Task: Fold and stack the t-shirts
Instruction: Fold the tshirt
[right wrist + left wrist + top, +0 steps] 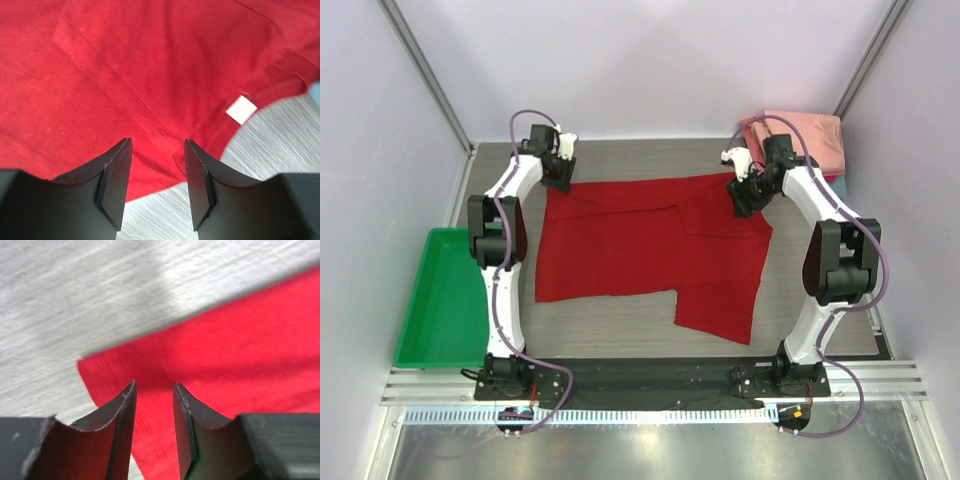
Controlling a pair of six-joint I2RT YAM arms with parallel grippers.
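You had the deep red t-shirt (650, 250) lying spread on the grey tabletop (620, 320) between the two arms, mostly flat, with its right part doubled over so that a lower flap hung nearer the bases than the rest of the hem. Your left arm (512, 182) reached to the far left corner of the shirt, and the left jaws stood apart there. In the left wrist view the cloth (225, 355) showed red through the gap between them, its corner edge running just ahead of the tips, with bare tabletop (75, 290) beyond. Nothing was pinched on that side. Your right arm (817, 195) bent in over the far right edge of the shirt, and the right jaws were likewise apart, poised over the cloth (125, 65) near a stitched seam, gripping nothing. The small white label (241, 109) sat just right of them at the curved edge, where the tabletop (280, 145) began. In the far right corner the folded salmon-pink shirts (805, 135) rested in a pile, just behind the right arm. The green tray (440, 300) lay at the left side, well apart from the red shirt.
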